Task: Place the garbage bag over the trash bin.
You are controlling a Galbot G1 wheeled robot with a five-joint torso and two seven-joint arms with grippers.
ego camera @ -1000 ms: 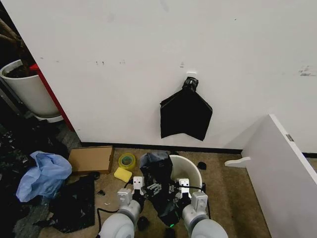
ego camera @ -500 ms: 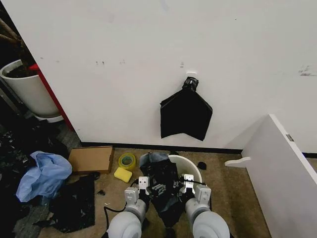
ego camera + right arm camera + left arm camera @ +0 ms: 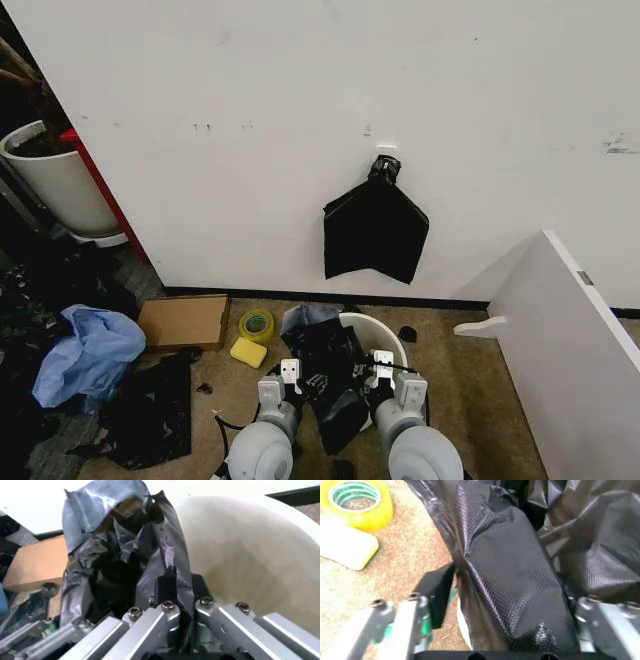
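At near rim of trash bin [image 3: 385,335]: your left gripper [image 3: 290,377] and right gripper [image 3: 383,366], left still closing around garbage bag, right clamped on it, bag draped over bin's left edge.

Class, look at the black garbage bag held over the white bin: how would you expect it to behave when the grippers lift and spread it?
The garbage bag is probably floppy: it hangs in crumpled folds between the left gripper and right gripper. Its thin film suggests light weight. The glossy surface may slip unless pinched firmly over the trash bin.
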